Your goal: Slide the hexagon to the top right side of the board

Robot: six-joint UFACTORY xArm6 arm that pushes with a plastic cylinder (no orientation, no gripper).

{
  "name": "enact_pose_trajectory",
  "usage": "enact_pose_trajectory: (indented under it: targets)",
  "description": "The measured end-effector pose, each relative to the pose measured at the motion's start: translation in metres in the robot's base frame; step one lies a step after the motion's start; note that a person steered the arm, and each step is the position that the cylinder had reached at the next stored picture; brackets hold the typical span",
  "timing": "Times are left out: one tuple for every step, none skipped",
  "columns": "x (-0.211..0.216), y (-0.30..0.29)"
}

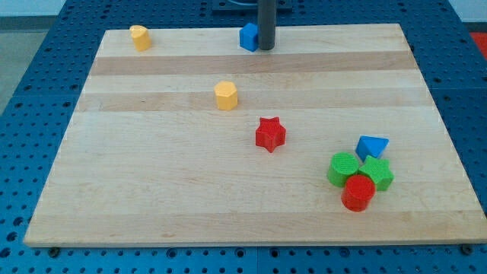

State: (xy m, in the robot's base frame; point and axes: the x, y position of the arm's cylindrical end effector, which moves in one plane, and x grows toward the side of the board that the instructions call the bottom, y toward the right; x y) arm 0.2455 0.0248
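A yellow hexagon block (pixel 226 96) sits on the wooden board (pixel 152 190), a little left of centre in the upper half. My tip (pixel 266 49) rests at the view's top centre, touching or nearly touching the right side of a blue block (pixel 248 36). The tip is well above and slightly right of the hexagon, with bare board between them. A second yellow block (pixel 139 37), whose shape is unclear, sits near the top left corner.
A red star (pixel 270 134) lies just below and right of the hexagon. At the lower right, a blue triangle (pixel 371 146), two green blocks (pixel 343 168) (pixel 377 173) and a red cylinder (pixel 358 192) cluster together.
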Motion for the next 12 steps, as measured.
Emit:
enact_pose_trajectory:
  targets:
    - [0.006, 0.003]
    - [0.044, -0.012]
    - [0.067, -0.069]
    - [0.097, -0.131]
    - [0.145, -0.145]
    - [0.161, -0.139]
    - [0.155, -0.121]
    - [0.144, -0.093]
    - [0.129, -0.051]
    - [0.107, -0.014]
    - [0.091, 0.023]
    - [0.077, 0.060]
